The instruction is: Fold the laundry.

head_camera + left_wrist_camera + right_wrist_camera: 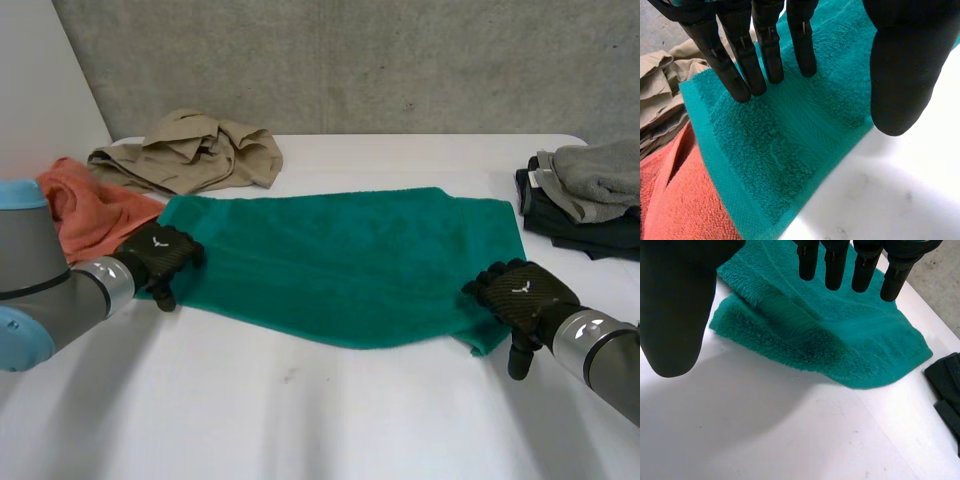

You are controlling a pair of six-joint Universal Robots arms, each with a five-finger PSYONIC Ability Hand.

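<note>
Step in hand, as judged: grasp the near corners of the green towel (pixel 345 265), which lies spread on the worktop (pixel 300 420) between the hands.

Left hand (pixel 160 255): fingers straight and apart from the thumb, over the towel's end, holding nothing.

Right hand (pixel 520 292): fingers likewise straight and apart, above the doubled near corner.

Pinch every layer at each corner, lift both evenly, and keep the edges aligned.

Count:
- one green towel
- one orange towel (pixel 85 210) beside the left hand
- one beige garment (pixel 190 150) beyond it
- one stack of folded clothes (pixel 590 195) beyond the right hand
</note>
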